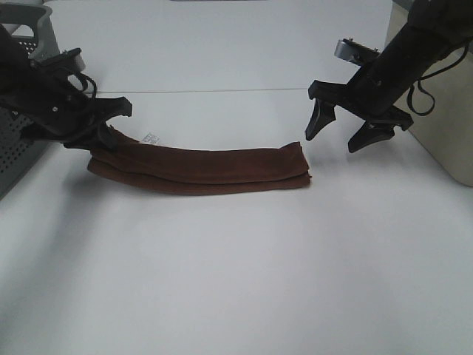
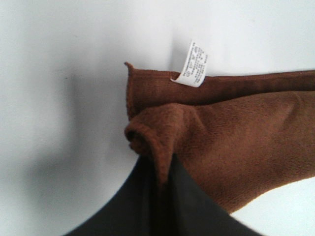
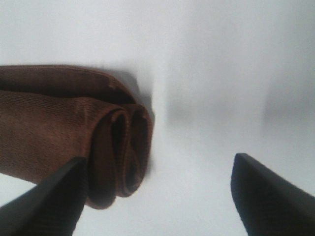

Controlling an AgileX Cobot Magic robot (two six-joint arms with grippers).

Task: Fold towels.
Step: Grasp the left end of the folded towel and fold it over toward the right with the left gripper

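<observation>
The dark reddish-brown towel lies on the white table as a long, narrow folded strip running left to right. Its white tag sticks out near the left end. My left gripper is shut on the towel's left end. In the left wrist view the gripper pinches a raised fold of towel, with the tag just beyond. My right gripper is open and empty, hovering just right of and above the towel's right end. The right wrist view shows that gripper open, with the towel's layered end beside one finger.
A grey perforated basket stands at the left edge behind my left arm. A cream box stands at the right edge behind my right arm. A seam crosses the white table behind the towel.
</observation>
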